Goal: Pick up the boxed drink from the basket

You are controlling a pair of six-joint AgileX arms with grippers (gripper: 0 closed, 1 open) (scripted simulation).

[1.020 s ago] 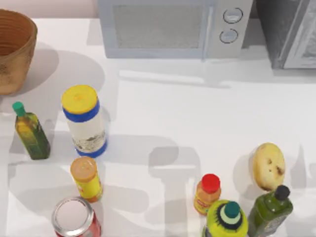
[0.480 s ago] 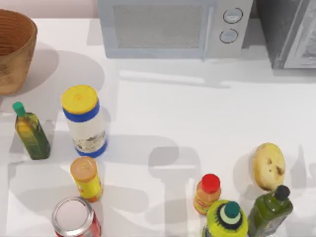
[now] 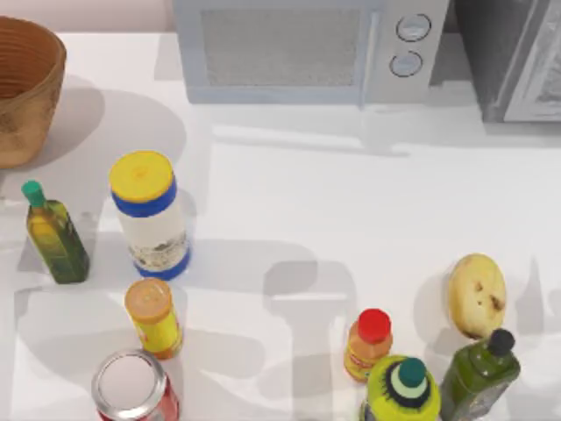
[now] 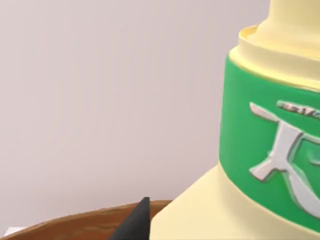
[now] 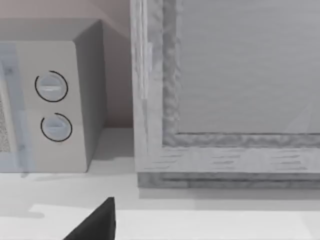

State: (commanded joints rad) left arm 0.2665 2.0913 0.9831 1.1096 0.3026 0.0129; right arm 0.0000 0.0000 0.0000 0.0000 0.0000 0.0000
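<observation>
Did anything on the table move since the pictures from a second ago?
No, nothing visibly moved. In the top view the basket, the big jar with the yellow lid, the bottles, the can and the potato all sit just where they were.

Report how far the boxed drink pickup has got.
Done, it seems: in the left wrist view the boxed drink sits very close to the camera, above the basket rim, which suggests it is lifted, though the grip itself is out of sight. In hand: nothing more can be confirmed. The top view shows the basket at the table's far left. Left: clearing the basket fully, if needed. The right arm faces the grey-framed cabinet, idle.
</observation>
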